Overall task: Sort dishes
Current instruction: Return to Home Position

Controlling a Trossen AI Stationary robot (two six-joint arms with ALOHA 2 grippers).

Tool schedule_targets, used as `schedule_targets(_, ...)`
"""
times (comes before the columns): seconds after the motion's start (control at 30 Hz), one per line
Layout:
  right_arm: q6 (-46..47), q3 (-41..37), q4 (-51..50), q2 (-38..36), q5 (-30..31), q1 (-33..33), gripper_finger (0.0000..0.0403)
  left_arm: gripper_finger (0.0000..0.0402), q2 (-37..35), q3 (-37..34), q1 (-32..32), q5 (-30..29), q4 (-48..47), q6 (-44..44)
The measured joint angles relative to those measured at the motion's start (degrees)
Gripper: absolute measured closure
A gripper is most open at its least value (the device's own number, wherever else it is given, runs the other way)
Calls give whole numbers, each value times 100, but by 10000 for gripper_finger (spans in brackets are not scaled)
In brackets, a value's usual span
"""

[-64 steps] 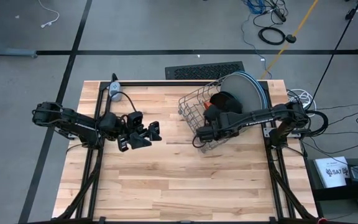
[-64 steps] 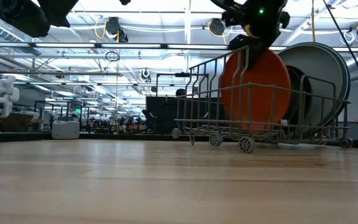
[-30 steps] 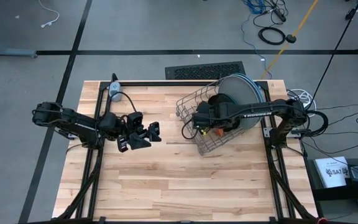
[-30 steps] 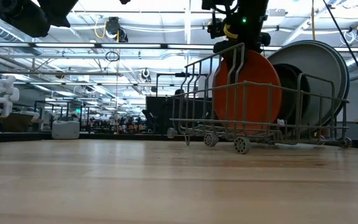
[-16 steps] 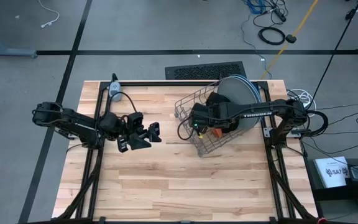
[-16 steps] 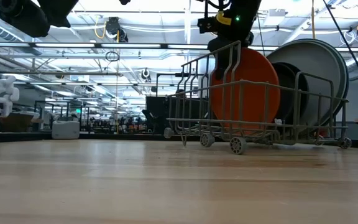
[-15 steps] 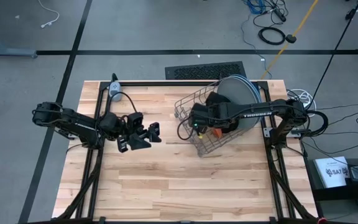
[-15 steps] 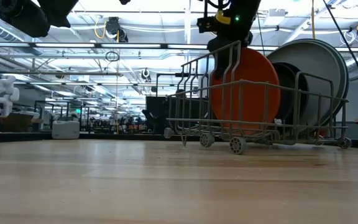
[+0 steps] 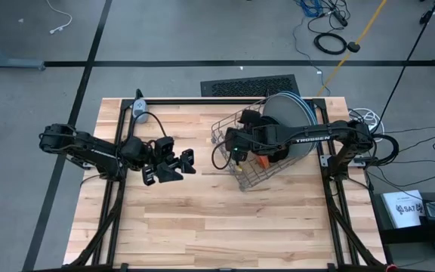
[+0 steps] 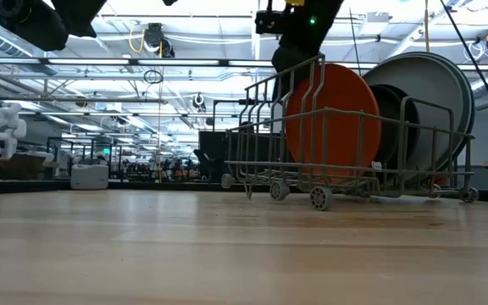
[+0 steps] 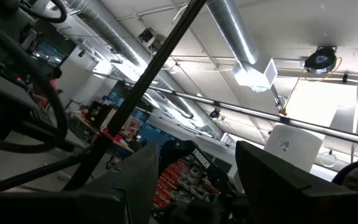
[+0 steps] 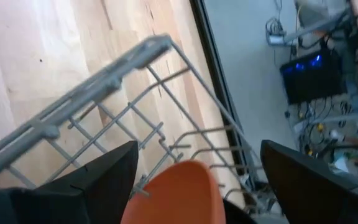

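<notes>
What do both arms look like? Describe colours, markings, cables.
Both arms are black and jointed. The right arm bears white lettering and a small green light; a black cable loops at its wrist. Its fingers are dark and flat.

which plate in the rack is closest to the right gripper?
The orange plate: it stands foremost of the plates in the dish rack, right by the open right gripper. The black plate and large pale blue plates stand behind it, farther off.

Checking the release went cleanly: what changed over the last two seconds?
The right gripper, open, came off the orange plate's top edge, moving toward the left arm's side. The dish rack and the plate slid slightly that way too. The left gripper stayed put, open, above the table.
</notes>
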Motion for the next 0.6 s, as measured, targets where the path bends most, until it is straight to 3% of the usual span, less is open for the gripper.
schedule_targets(0.17,-622,0,325,0,26,1,71,189,0,0,1,0,1,0)
schedule_targets(0.6,-2355,0,1937,1,1474,116,71,189,0,0,-1,0,1,0)
